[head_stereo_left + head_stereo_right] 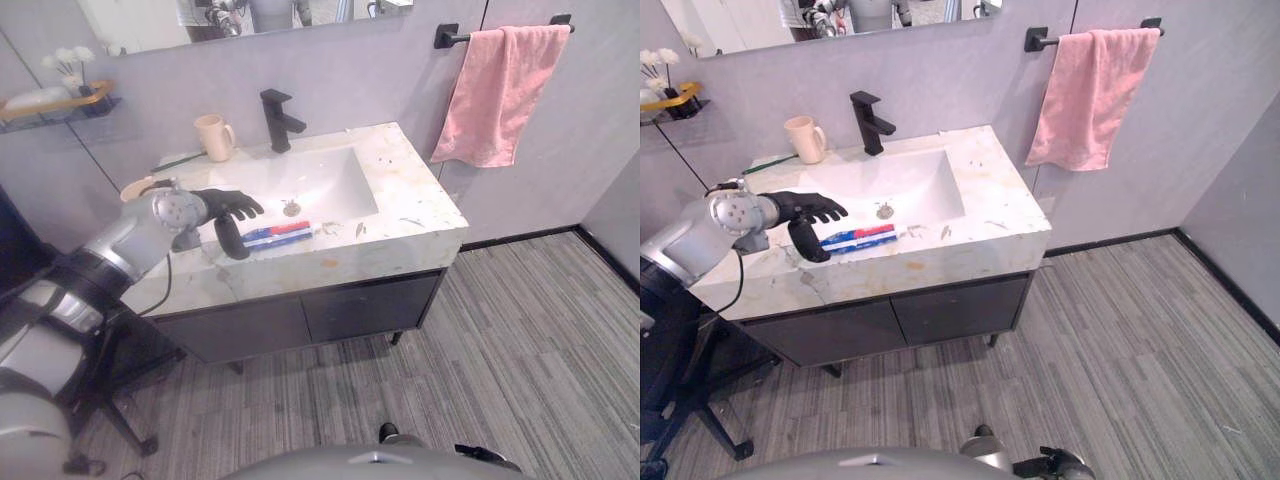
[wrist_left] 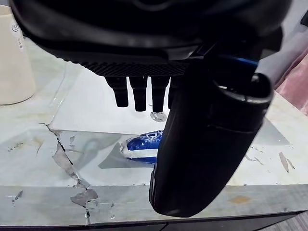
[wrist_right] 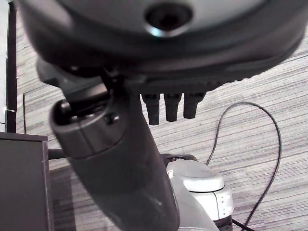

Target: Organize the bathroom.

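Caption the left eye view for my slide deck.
Left hand hovers open over a toothpaste tube on the vanity counter.

Around the sink (image 1: 300, 175): one cup (image 1: 214, 137), one faucet (image 1: 279, 120), one toothpaste tube (image 1: 277, 234). One pink towel (image 1: 495, 92) hangs to its right.

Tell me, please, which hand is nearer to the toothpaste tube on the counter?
Left. The left hand hovers open right beside the toothpaste tube, while the right hand hangs over the floor, away from the counter.

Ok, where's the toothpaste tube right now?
In the left eye view the toothpaste tube lies flat on the front edge of the counter, just before the sink basin, with the left hand open right beside it.
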